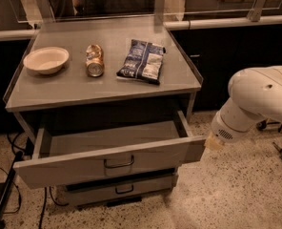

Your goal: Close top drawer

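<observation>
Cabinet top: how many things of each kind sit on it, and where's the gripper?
Bowl: 1
Can: 1
Snack bag: 1
Total: 3
Gripper: by the open top drawer's right front corner.
</observation>
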Tool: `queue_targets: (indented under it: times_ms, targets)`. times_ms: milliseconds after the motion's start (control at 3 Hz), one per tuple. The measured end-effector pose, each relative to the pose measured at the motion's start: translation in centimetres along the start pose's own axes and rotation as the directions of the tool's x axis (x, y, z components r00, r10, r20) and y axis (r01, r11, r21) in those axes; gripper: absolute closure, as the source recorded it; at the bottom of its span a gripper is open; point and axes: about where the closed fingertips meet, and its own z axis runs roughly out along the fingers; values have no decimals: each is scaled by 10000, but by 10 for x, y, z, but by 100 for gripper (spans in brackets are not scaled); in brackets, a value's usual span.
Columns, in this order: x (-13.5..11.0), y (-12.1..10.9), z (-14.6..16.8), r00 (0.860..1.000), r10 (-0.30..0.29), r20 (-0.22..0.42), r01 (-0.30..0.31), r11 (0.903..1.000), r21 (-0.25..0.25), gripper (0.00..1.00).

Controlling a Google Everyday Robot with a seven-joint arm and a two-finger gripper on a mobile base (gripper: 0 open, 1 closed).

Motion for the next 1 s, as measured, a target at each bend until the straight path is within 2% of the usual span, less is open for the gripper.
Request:
queue_targets:
  times_ms: [333, 667, 1000]
  targets:
    - [14, 18, 1, 9996, 286, 64, -282, 9976, -633, 100]
    - [13, 19, 1, 9994, 321, 97, -313, 9972, -677, 100]
    - [11, 24, 13, 9998, 190, 47, -184, 9941, -1070, 100]
